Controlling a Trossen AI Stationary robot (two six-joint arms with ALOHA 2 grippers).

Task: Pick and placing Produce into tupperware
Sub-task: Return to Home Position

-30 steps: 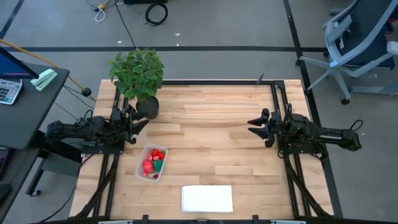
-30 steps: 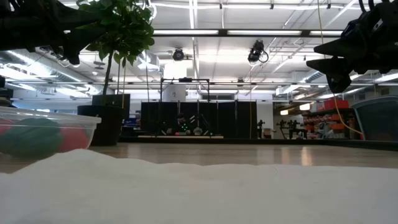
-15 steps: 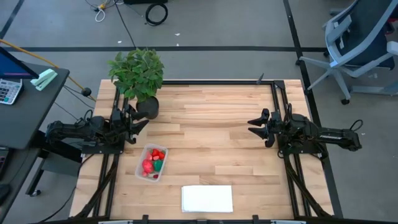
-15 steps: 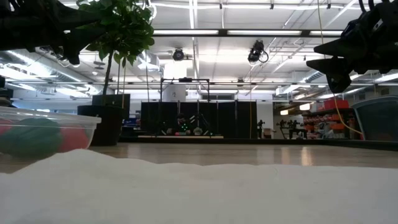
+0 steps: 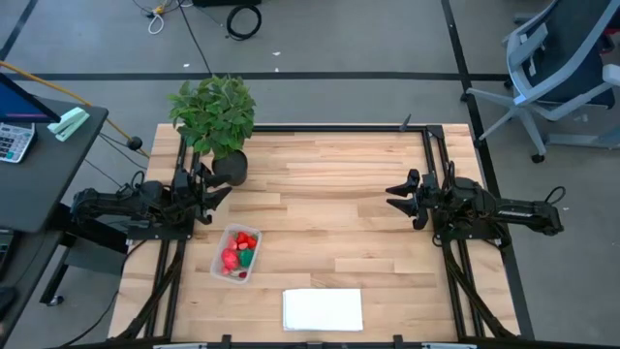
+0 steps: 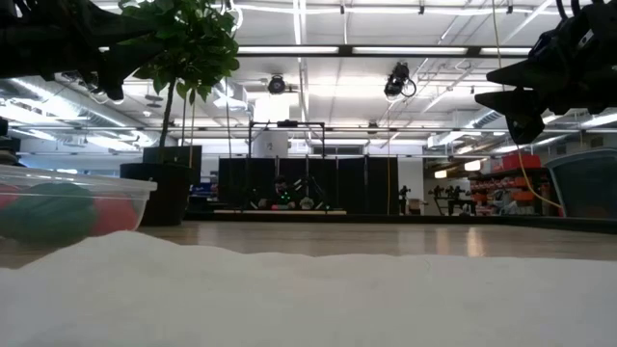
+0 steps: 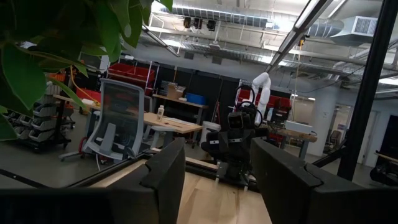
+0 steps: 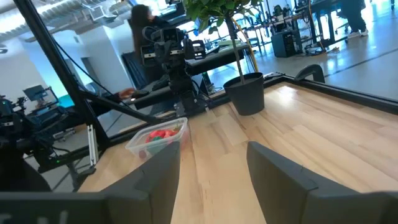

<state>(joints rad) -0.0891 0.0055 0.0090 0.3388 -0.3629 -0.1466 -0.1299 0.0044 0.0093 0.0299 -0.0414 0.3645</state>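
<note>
The clear tupperware (image 5: 237, 254) stands on the wooden table near its left side, with red, pink and one green produce (image 5: 239, 250) inside; the right wrist view shows the tupperware (image 8: 157, 139) too. My left gripper (image 5: 219, 189) hovers open at the table's left edge, beside the plant pot, above and behind the tub. My right gripper (image 5: 395, 195) hovers open at the table's right side, far from the tub. In both wrist views my left gripper (image 7: 217, 168) and my right gripper (image 8: 211, 163) have nothing between their fingers.
A leafy potted plant (image 5: 215, 118) stands at the far left corner. A flat white sheet (image 5: 323, 309) lies at the near edge. The middle of the wooden table (image 5: 329, 208) is bare wood. Black rails run along both sides. A person sits behind the left arm.
</note>
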